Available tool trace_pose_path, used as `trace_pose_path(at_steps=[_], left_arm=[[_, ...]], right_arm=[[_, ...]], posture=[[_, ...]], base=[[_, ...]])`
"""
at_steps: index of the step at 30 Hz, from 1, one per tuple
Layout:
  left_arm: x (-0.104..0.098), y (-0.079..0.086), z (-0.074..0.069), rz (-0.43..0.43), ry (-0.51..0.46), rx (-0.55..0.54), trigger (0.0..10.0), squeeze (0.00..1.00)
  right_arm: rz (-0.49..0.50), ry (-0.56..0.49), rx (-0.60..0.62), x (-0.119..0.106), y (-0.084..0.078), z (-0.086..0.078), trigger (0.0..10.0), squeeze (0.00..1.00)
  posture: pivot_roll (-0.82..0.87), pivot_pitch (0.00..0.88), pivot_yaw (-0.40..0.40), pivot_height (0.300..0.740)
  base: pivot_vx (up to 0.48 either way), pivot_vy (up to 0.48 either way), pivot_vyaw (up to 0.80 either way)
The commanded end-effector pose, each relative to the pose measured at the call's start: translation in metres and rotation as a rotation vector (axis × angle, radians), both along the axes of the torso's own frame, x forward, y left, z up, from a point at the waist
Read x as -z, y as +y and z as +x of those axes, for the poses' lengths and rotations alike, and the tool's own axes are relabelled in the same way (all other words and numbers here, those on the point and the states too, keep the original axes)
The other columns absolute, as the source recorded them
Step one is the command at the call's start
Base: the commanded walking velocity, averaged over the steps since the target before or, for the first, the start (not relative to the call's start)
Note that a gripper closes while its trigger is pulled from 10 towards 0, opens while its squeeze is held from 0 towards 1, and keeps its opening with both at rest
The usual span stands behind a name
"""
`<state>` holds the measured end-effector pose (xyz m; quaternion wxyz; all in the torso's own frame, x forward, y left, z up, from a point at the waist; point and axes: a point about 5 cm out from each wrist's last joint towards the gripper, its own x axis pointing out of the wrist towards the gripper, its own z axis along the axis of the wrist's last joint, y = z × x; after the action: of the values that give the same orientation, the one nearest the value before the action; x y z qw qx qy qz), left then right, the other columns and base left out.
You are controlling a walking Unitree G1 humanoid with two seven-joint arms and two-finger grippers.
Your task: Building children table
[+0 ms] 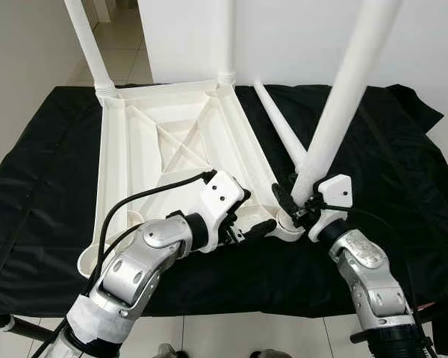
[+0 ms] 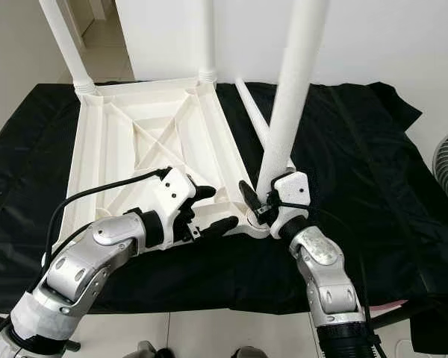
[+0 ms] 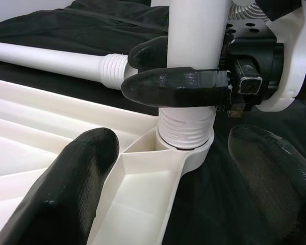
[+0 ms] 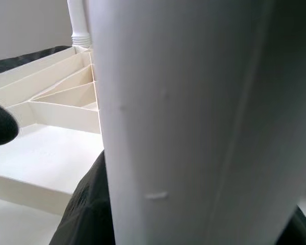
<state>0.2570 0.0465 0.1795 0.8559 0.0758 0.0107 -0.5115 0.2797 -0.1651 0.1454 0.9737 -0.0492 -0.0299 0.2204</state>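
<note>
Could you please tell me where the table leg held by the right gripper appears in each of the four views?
Left eye view: the held leg slants from upper right down to the near-right corner socket.
Right eye view: the leg rises right of centre from that socket.
Left wrist view: its ribbed lower end sits in the socket, top centre.
Right wrist view: the leg spans the middle, close up.
Shared landmark: the upturned tabletop.

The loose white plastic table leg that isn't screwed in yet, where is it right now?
The loose white plastic table leg lies flat on the black cloth, just right of the upturned white tabletop and behind the tilted leg held by the right gripper.
</note>
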Motion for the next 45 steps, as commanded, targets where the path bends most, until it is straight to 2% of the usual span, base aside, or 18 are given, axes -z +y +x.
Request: trace_pose_path(at_steps=[1, 3, 5, 6, 13, 18, 20, 23, 31, 39, 45], left_arm=[[-0.005, 0.002, 0.001, -0.005, -0.016, -0.013, 10.0, 0.00], [-0.005, 0.002, 0.001, -0.003, -0.018, -0.015, 10.0, 0.00], [-0.005, 0.003, 0.001, -0.003, -0.018, -0.015, 10.0, 0.00], [-0.005, 0.003, 0.001, -0.002, -0.019, -0.014, 10.0, 0.00], [-0.006, 0.002, 0.001, -0.002, -0.020, -0.011, 10.0, 0.00], [-0.005, 0.002, 0.002, -0.003, -0.020, -0.012, 10.0, 0.00], [-0.006, 0.001, 0.002, -0.003, -0.024, -0.011, 10.0, 0.00], [-0.006, 0.002, 0.002, -0.003, -0.027, -0.015, 10.0, 0.00], [-0.006, 0.002, 0.002, -0.003, -0.028, -0.018, 10.0, 0.00], [-0.006, 0.001, 0.002, -0.004, -0.033, -0.018, 10.0, 0.00], [-0.006, 0.000, 0.002, -0.004, -0.038, -0.017, 10.0, 0.00]], right_arm=[[-0.009, 0.242, 0.089, 0.044, -0.016, -0.006, 10.0, 0.00], [0.059, 0.280, 0.123, 0.046, -0.021, -0.006, 10.0, 0.00], [0.079, 0.290, 0.137, 0.047, -0.023, -0.005, 10.0, 0.00], [0.131, 0.312, 0.170, 0.048, -0.026, -0.004, 10.0, 0.00], [0.154, 0.338, 0.235, 0.047, -0.034, 0.001, 10.0, 0.00], [0.099, 0.327, 0.231, 0.043, -0.036, 0.005, 10.0, 0.00], [-0.002, 0.302, 0.177, 0.035, -0.033, 0.010, 10.0, 0.00], [-0.064, 0.297, 0.132, 0.028, -0.032, 0.013, 10.0, 0.00], [-0.076, 0.314, 0.099, 0.021, -0.033, 0.016, 10.0, 0.00], [-0.116, 0.315, 0.102, 0.032, -0.034, 0.012, 10.0, 0.00], [-0.070, 0.209, 0.128, 0.040, -0.026, -0.002, 10.0, 0.00]], posture=[[-0.11, 0.082, 0.057, 0.740], [-0.11, 0.082, 0.057, 0.740], [-0.11, 0.086, 0.061, 0.740], [-0.11, 0.086, 0.061, 0.740], [-0.11, 0.086, 0.061, 0.740], [-0.12, 0.087, 0.064, 0.740], [-0.11, 0.084, 0.063, 0.740], [-0.11, 0.083, 0.061, 0.740], [-0.11, 0.083, 0.059, 0.740], [-0.12, 0.076, 0.054, 0.740], [-0.12, 0.072, 0.057, 0.740]], base=[[0.000, 0.000, 0.00], [0.000, 0.000, 0.00], [0.000, 0.000, 0.00], [0.000, 0.000, 0.00], [0.000, 0.000, 0.00], [0.000, 0.000, 0.00], [0.000, 0.000, 0.00], [0.000, 0.000, 0.00], [0.000, 0.000, 0.00], [0.000, 0.000, 0.00], [0.000, 0.000, 0.00]])
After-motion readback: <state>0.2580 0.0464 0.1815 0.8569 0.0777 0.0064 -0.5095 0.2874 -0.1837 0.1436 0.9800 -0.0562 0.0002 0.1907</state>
